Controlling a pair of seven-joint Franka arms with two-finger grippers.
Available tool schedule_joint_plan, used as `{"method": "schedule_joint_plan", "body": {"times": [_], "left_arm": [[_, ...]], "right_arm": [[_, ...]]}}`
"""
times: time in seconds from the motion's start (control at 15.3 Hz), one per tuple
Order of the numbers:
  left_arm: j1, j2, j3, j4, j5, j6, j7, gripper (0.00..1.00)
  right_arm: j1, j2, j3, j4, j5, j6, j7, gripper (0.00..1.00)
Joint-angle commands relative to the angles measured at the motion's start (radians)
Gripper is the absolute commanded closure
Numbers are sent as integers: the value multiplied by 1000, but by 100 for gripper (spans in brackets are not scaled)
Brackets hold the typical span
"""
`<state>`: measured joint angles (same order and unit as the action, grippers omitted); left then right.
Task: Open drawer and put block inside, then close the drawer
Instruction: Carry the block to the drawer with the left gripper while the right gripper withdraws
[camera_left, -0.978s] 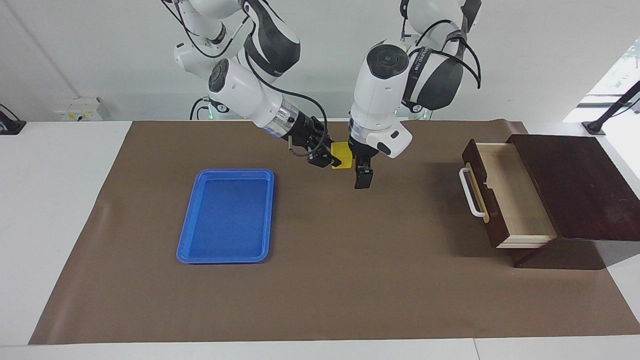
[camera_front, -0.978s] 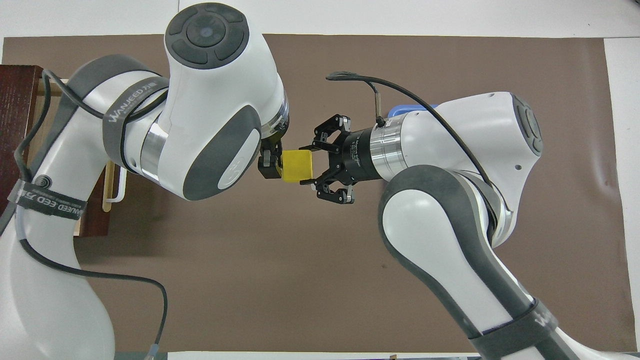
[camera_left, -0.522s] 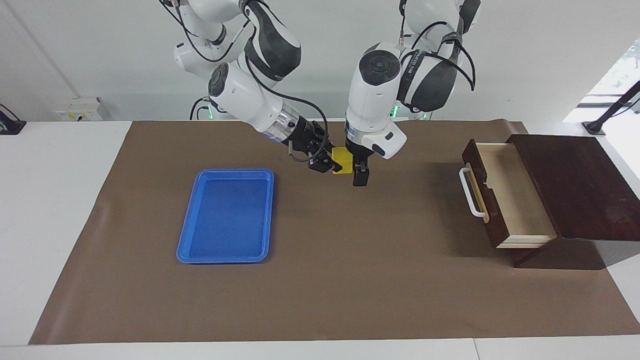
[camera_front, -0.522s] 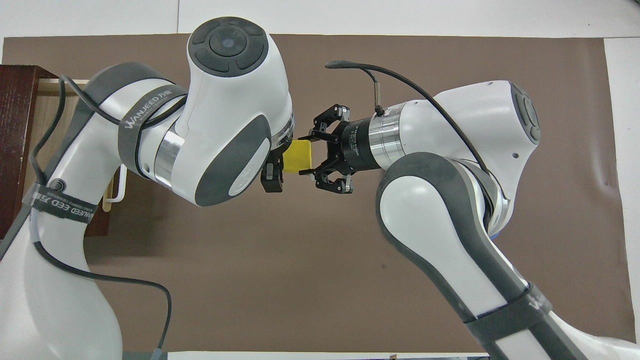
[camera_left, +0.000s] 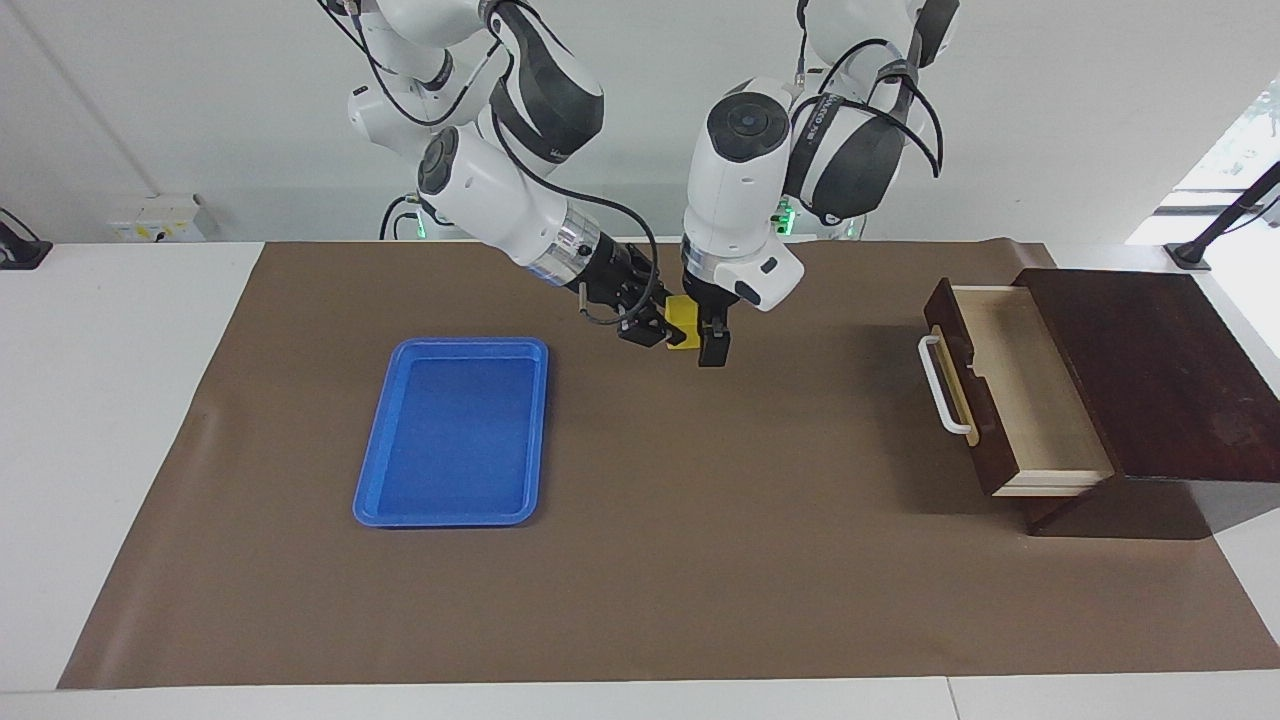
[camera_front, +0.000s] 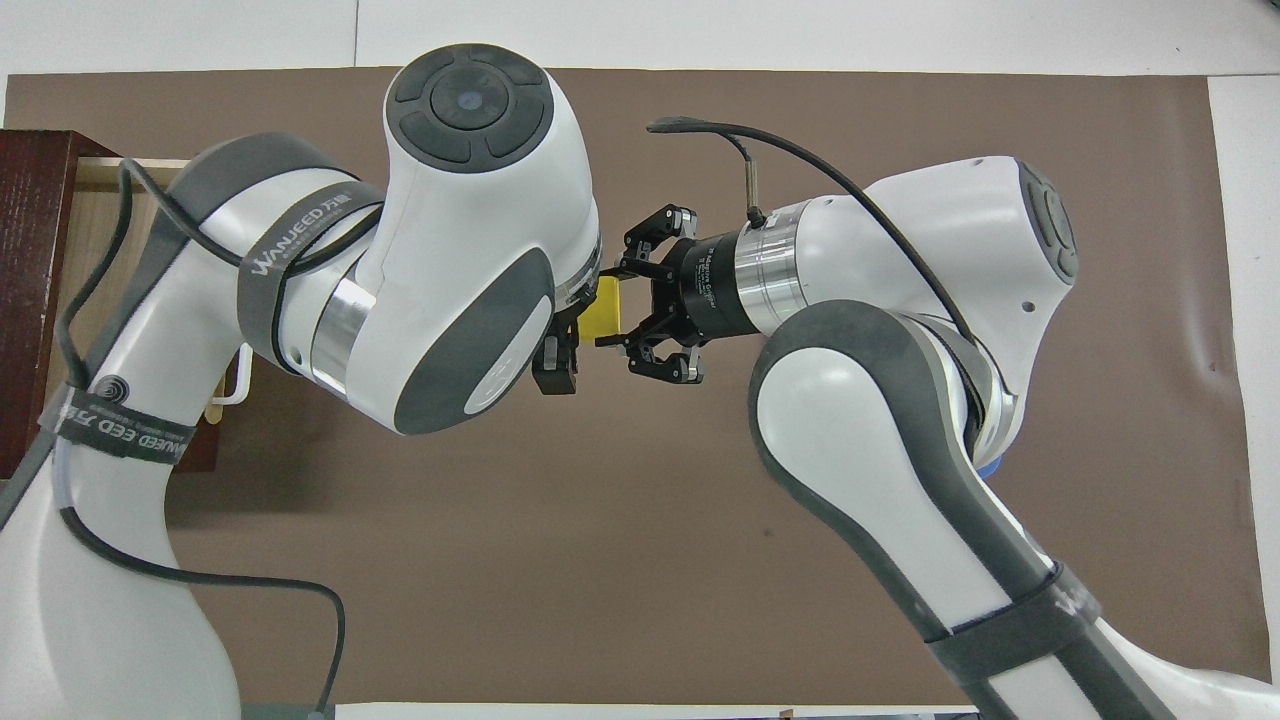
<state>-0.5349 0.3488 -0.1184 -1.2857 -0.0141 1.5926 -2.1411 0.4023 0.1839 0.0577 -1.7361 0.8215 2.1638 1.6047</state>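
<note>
I saw the block, a small yellow cube, held up in the air over the brown mat, between the blue tray and the drawer. The right gripper had its 2 fingers clamped on the cube from the tray's side, with its outer links splayed out around it. The left gripper pointed down right at the block, fingers spread wide; 1 dark finger hung beside the cube on the drawer's side. From overhead, the block showed as a narrow yellow strip between the left arm's wrist and the right gripper; I could not tell whether the left fingers touched it.

The drawer stood pulled out of its dark wooden box at the left arm's end of the table, its pale interior bare and its white handle facing the tray. The tray lay flat on the mat toward the right arm's end.
</note>
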Motion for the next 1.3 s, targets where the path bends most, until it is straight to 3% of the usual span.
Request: {"method": "schedule_joint_plan", "body": {"times": [0.0,0.98,1.11,1.24], "left_arm": [[-13,-37,14,-29,-15,-14,-11,0],[-25,-34,13,-26,-15,24,-13,1],[-25,-34,13,-26,-12,23,-13,15],[-25,-33,13,-26,-10,26,-13,43]], "right_arm": [[-5,12,7,26,-36,-5,46,100],[-2,12,7,29,-35,-4,52,100],[-2,12,7,29,-35,-5,52,100],[-2,12,7,29,-35,-6,52,100]]}}
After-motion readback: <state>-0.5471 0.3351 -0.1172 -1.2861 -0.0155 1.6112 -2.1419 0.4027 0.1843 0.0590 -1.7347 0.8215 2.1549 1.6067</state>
